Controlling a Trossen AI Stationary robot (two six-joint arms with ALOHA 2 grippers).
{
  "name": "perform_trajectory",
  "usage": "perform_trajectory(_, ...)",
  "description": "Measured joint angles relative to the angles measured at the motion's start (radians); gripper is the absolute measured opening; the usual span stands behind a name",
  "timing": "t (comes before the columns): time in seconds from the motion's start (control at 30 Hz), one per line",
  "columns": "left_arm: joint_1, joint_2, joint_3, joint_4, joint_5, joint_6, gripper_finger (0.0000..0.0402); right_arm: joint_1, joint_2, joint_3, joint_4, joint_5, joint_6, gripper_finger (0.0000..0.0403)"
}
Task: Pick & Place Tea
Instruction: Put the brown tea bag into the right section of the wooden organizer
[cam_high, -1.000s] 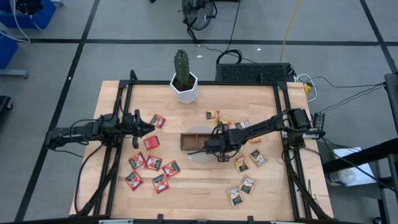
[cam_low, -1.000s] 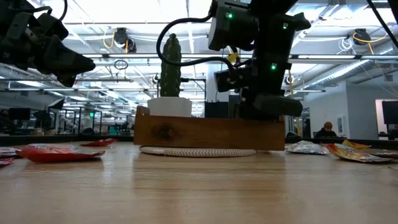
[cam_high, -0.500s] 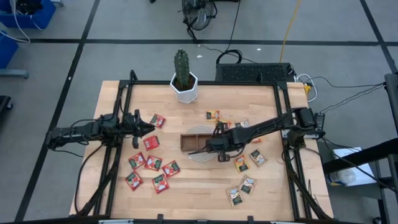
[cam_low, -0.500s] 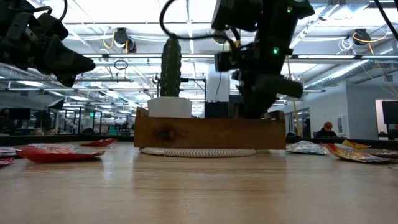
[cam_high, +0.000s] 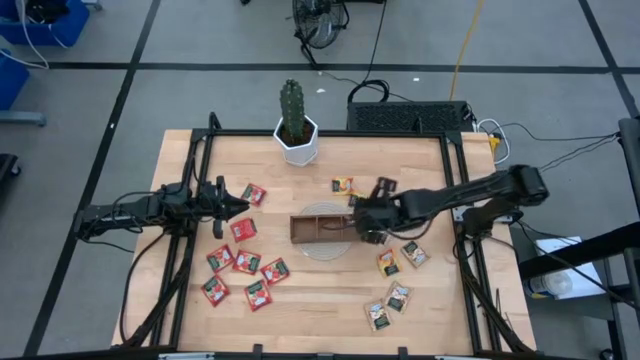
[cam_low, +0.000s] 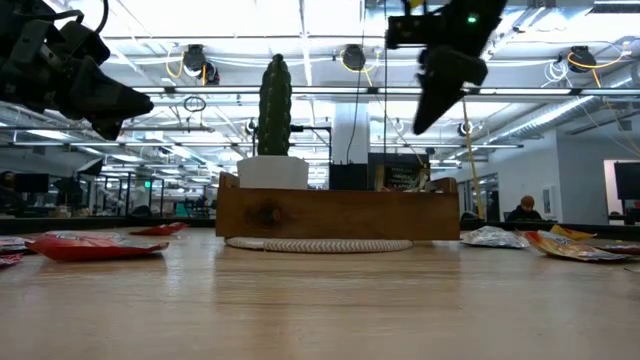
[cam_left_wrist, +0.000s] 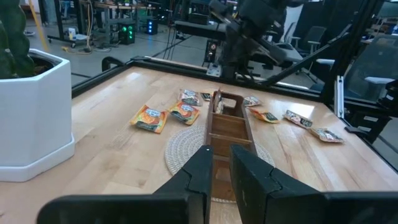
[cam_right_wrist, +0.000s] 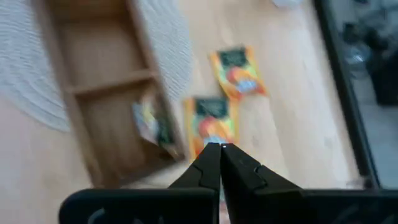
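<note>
Here the right end effector (cam_high: 368, 222) is hovering, pinched empty, above the tray (cam_high: 322, 227), one sachet (cam_right_wrist: 149, 124) leaning inside; descending blind risks tipping it out. The left end effector (cam_high: 238, 205) is idling narrow.

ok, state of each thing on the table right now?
right gripper: shut, empty, raised over the tray's right end
left gripper: hovering over the red sachets, nothing visibly held
wooden tray: on the woven mat, one sachet leaning inside
red sachets: flat on the table, left side
orange sachets: flat beside the tray
</note>
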Motion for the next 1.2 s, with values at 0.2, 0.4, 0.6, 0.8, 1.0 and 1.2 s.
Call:
perform_trajectory(0.2,0.0,0.0,0.0,0.0,0.0,0.0,0.0058,-0.08,-0.172,-0.204,0.003,0.003,0.159,0.0061)
perform_trajectory(0.4,0.0,0.0,0.0,0.0,0.0,0.0,0.0058,-0.183,-0.28,-0.383,0.115,-0.064,0.109,0.0144)
perform_trajectory(0.6,0.0,0.0,0.0,0.0,0.0,0.0,0.0058,-0.249,-0.202,-0.435,0.197,-0.242,-0.006,0.0203)
perform_trajectory(0.8,0.0,0.0,0.0,0.0,0.0,0.0,0.0058,-0.312,-0.067,-0.436,0.231,-0.237,-0.203,0.0239)
perform_trajectory(1.0,0.0,0.0,0.0,0.0,0.0,0.0,0.0058,-0.404,0.019,-0.429,0.266,-0.334,-0.279,0.0255)
perform_trajectory(1.2,0.0,0.0,0.0,0.0,0.0,0.0,0.0058,-0.473,0.068,-0.431,0.286,-0.454,-0.312,0.0243)
